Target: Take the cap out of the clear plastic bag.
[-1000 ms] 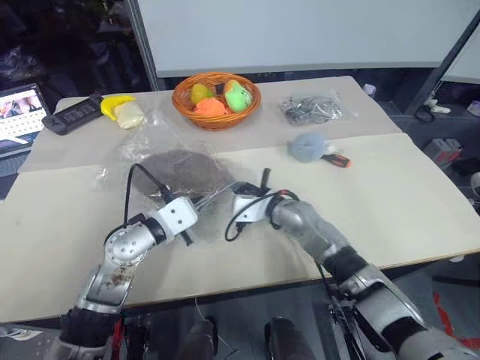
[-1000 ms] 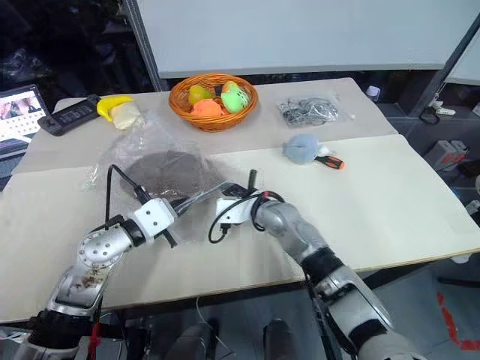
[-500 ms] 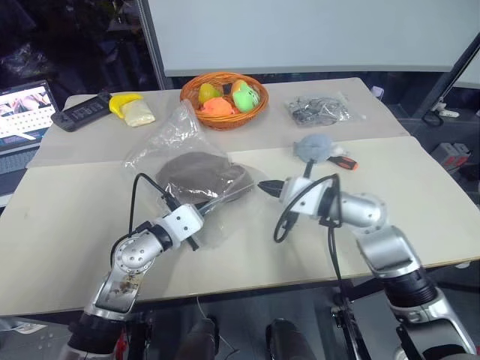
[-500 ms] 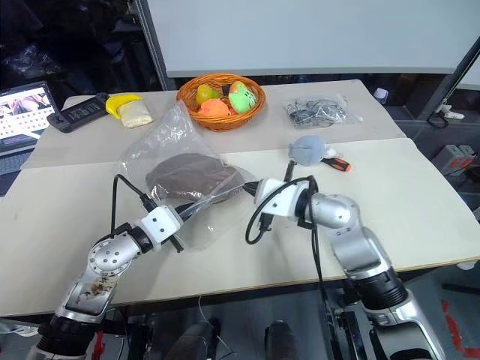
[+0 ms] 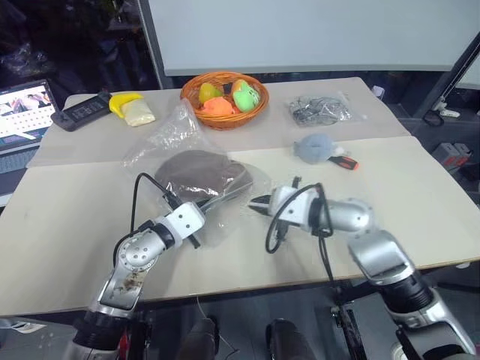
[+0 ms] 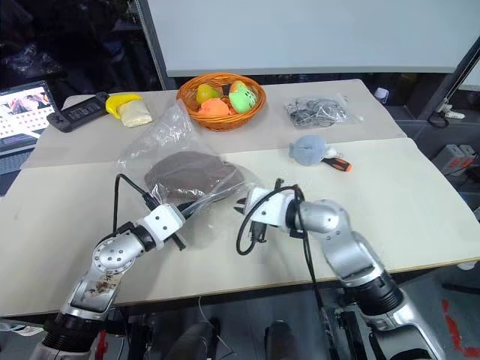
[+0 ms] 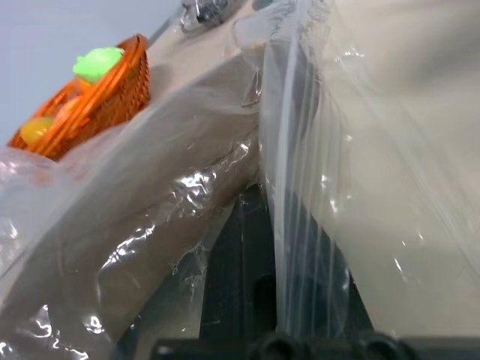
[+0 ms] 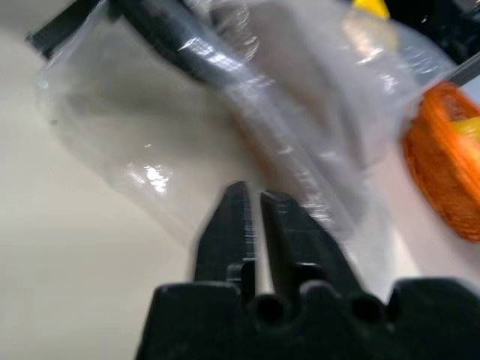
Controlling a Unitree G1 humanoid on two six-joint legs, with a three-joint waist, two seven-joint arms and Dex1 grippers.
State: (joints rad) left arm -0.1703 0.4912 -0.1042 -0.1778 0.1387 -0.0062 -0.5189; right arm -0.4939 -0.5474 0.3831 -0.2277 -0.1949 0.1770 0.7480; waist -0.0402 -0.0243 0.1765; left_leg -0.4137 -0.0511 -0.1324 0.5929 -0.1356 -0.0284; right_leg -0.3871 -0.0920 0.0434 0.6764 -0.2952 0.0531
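On the table (image 5: 67, 217) just ahead of both arms lies the clear plastic bag (image 5: 180, 135), a large crinkly, glossy sheet catching bright highlights along its folds. Its far end rises in a loose peak toward 11 o'clock, near the orange fruit basket (image 5: 223, 97). Inside sits the cap (image 5: 201, 174), a flat, round, dark brown disc of soft matte fabric, its outline slightly blurred by the film over it.

The left gripper (image 5: 212, 204) has its jaws closed on the bag's near edge, at about 6 o'clock of the cap; the left wrist view shows the film pinched taut between its black fingers (image 7: 247, 255).

The right gripper (image 5: 255, 203) hovers at about 4 o'clock of the cap, just beside the bag's right edge, pointing toward it. Its fingers (image 8: 232, 225) stand narrowly apart with nothing between them.
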